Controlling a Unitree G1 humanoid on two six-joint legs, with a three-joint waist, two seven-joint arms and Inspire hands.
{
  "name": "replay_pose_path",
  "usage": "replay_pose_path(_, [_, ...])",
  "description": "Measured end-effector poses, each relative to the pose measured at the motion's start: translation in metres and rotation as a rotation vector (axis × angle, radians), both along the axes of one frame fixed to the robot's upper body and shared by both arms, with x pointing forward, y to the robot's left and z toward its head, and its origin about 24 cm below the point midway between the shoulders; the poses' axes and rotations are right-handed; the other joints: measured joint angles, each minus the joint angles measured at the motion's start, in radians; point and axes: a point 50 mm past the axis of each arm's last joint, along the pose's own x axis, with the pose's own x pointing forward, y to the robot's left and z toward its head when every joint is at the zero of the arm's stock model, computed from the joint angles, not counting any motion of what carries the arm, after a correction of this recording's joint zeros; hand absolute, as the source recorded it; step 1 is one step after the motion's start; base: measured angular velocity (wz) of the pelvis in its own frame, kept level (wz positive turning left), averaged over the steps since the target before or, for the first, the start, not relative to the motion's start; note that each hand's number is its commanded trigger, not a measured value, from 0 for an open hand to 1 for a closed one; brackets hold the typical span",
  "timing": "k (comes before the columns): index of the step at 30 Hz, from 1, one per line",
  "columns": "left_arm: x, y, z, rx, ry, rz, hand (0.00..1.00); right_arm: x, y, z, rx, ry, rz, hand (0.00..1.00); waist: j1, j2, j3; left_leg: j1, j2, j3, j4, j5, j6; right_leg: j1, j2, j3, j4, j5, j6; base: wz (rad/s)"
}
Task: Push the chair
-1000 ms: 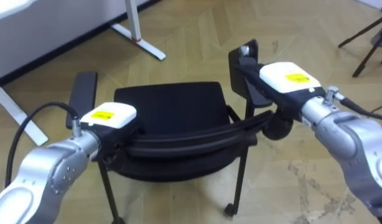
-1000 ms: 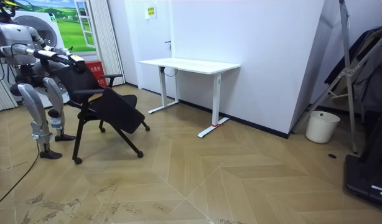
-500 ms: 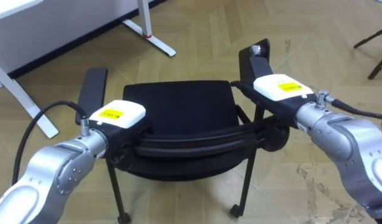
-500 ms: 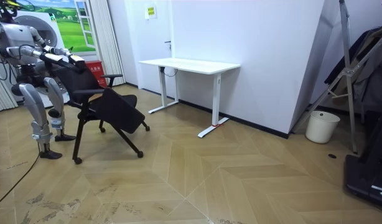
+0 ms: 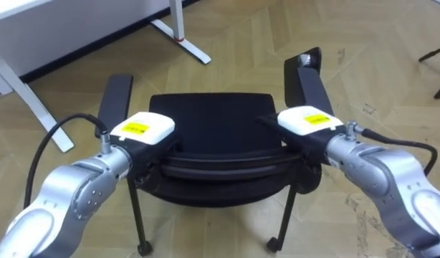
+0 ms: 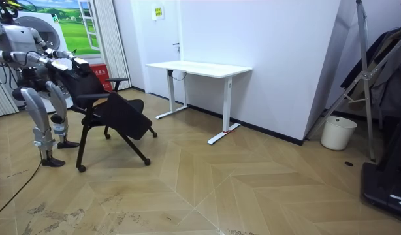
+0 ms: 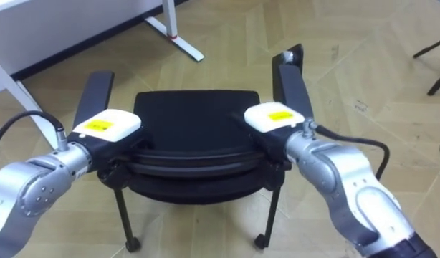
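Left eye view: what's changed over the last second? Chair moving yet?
The right hand has drawn back from over the right armrest to the right end of the backrest's top rail. The eye view's overall shift is the camera's. The left hand stays at the rail's left end; in the room view the chair stands where it did, near the white desk.

Herringbone wood floor, pretty scuffed toward the room view's lower left. Parked on it: the black chair on its little casters, a white desk just beyond it, and a white bucket way off toward the room view's right.
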Motion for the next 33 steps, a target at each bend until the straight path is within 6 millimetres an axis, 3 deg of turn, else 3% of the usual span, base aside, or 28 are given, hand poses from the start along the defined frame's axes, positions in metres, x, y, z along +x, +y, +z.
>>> replay_pose_path(4, [0.0,-0.004,-0.005,-0.023,0.012,0.005,1.0,0.002,-0.004,-0.013,-0.008,-0.008,-0.042,0.04,0.001,0.006,-0.0019,0.006,0.0,0.001,0.016,0.0,0.0,0.039,0.001,-0.016,-0.033,0.004,0.003,0.15])
replay_pose_path(5, [0.0,-0.004,-0.006,-0.024,0.016,0.007,1.0,0.002,-0.003,-0.015,-0.008,-0.014,-0.047,0.51,0.001,0.007,-0.0018,0.007,0.001,0.001,0.022,0.0,0.0,0.047,0.001,-0.02,-0.036,0.004,0.003,0.08])
replay_pose_path(6, [0.0,-0.004,-0.007,-0.025,0.018,0.008,1.0,0.002,-0.003,-0.016,-0.009,-0.016,-0.049,0.62,0.0,0.008,-0.0015,0.007,0.001,0.001,0.026,0.0,0.0,0.05,0.001,-0.022,-0.037,0.004,0.003,0.08])
replay_pose_path(7, [0.001,-0.005,-0.008,-0.029,0.017,0.012,1.0,0.002,-0.003,-0.017,-0.01,-0.02,-0.05,1.0,0.0,0.011,-0.0019,0.006,0.001,0.001,0.031,0.0,0.0,0.053,0.001,-0.024,-0.037,0.004,0.003,0.06])
replay_pose_path(10, [0.001,-0.006,-0.012,-0.048,0.018,0.025,1.0,0.002,-0.004,-0.017,-0.02,-0.045,-0.052,1.0,-0.001,0.023,-0.0059,0.006,0.001,0.001,0.031,0.0,0.0,0.054,0.0,-0.027,-0.036,0.005,0.002,0.01])
replay_pose_path(13, [0.002,-0.007,-0.014,-0.057,0.015,0.033,1.0,0.002,-0.005,-0.019,-0.036,-0.065,-0.036,1.0,-0.004,0.034,-0.0047,0.007,0.002,0.005,0.029,0.0,0.0,0.053,0.0,-0.028,-0.035,0.005,0.001,0.0])
replay_pose_path(33, [0.01,-0.005,-0.015,-0.05,0.001,0.037,1.0,-0.005,-0.011,-0.032,-0.001,-0.236,0.008,1.0,-0.008,0.038,-0.0044,0.003,0.003,0.01,0.03,0.0,0.0,0.049,-0.005,-0.039,-0.026,0.005,0.001,0.01])
